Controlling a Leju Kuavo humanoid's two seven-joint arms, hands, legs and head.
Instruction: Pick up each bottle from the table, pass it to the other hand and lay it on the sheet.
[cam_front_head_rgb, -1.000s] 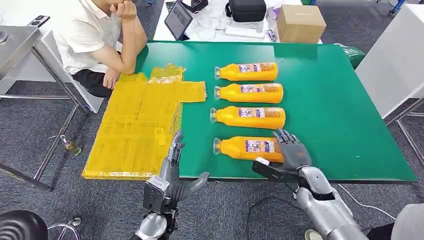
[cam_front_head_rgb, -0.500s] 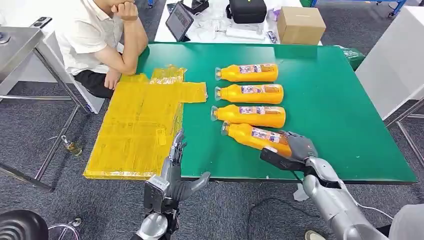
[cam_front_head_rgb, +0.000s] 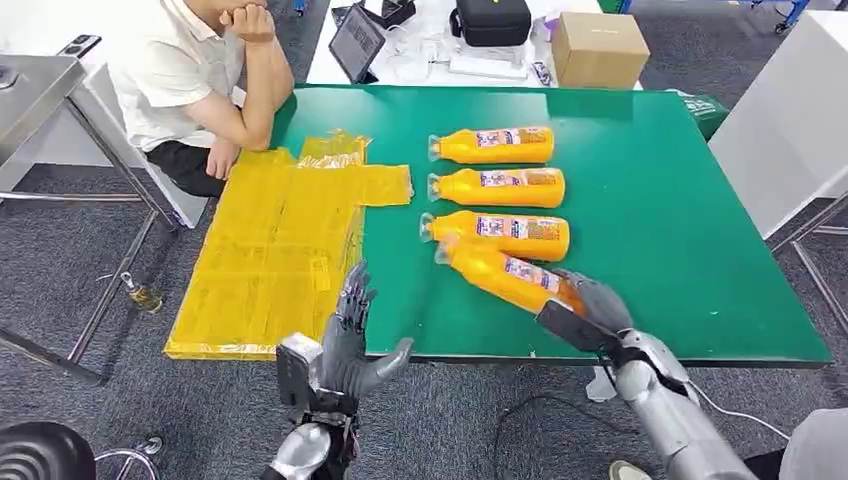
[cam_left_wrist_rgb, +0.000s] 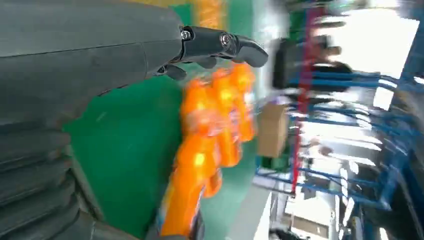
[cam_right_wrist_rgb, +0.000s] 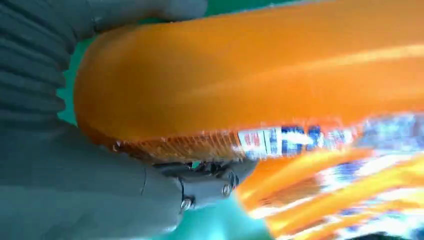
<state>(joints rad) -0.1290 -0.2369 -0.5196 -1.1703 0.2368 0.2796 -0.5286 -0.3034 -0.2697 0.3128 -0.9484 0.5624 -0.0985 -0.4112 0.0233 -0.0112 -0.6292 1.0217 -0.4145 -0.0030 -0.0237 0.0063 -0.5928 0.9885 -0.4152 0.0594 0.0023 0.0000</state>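
Note:
My right hand (cam_front_head_rgb: 596, 306) grips the base end of an orange bottle (cam_front_head_rgb: 503, 274), which tilts with its cap end up and to the left over the green table (cam_front_head_rgb: 660, 220). Up close that bottle (cam_right_wrist_rgb: 260, 75) crosses the right wrist view above my fingers (cam_right_wrist_rgb: 210, 185). Three more orange bottles (cam_front_head_rgb: 493, 145) (cam_front_head_rgb: 497, 187) (cam_front_head_rgb: 500, 232) lie in a column behind it. My left hand (cam_front_head_rgb: 347, 335) stands open with fingers up at the table's near edge, beside the yellow sheet (cam_front_head_rgb: 280, 240). In the left wrist view my fingers (cam_left_wrist_rgb: 220, 44) stretch toward the blurred bottles (cam_left_wrist_rgb: 210, 130).
A person in a white shirt (cam_front_head_rgb: 180, 70) sits at the table's far left corner, elbow on the edge by the sheet. A cardboard box (cam_front_head_rgb: 598, 46), a black bag (cam_front_head_rgb: 492, 19) and a tablet (cam_front_head_rgb: 357, 40) lie on a white table behind. Bare green surface spreads to the right.
My right hand has lifted the nearest bottle off the table and swung it into a tilt, cap end toward the third bottle. My left hand has turned.

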